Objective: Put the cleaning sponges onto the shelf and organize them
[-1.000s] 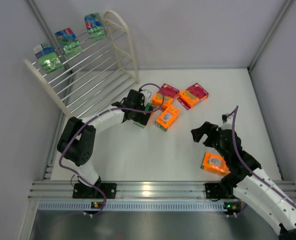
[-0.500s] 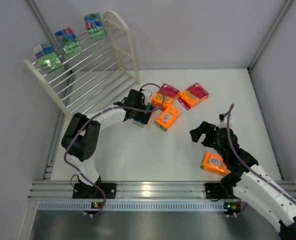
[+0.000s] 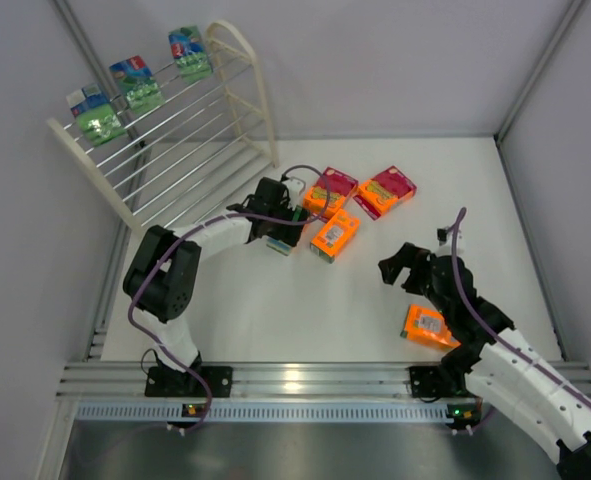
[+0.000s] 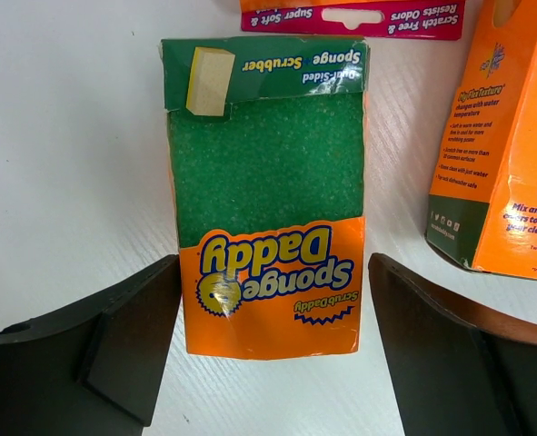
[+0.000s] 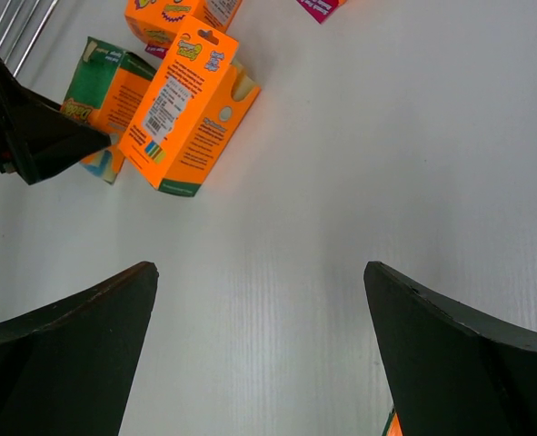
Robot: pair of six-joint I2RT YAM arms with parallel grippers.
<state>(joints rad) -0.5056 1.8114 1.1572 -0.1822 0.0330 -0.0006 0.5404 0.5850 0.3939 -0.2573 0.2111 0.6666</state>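
Overhead, three green packs sat in a row on the top tier of the shelf. The others lay well apart from them on the table, so the job looked partly done. The left gripper reached down over a green-faced pack, just beside an orange boxed pack, with two magenta-labelled packs beyond. The right gripper hung over bare table, near a lone orange pack by its forearm.

From the left wrist, the green-faced pack lay flat on the table, its orange label end toward the camera. The fingers stood on either side of that end, spread wider than the pack, with white table showing in both gaps. They were released, touching nothing. That straddle looked like a line-up for a pinch across the pack's narrow width. The boxed pack left little room beside the right-hand finger.

From the right wrist, the jaws were wide apart and empty over bare table, probably held clear while the other arm worked.
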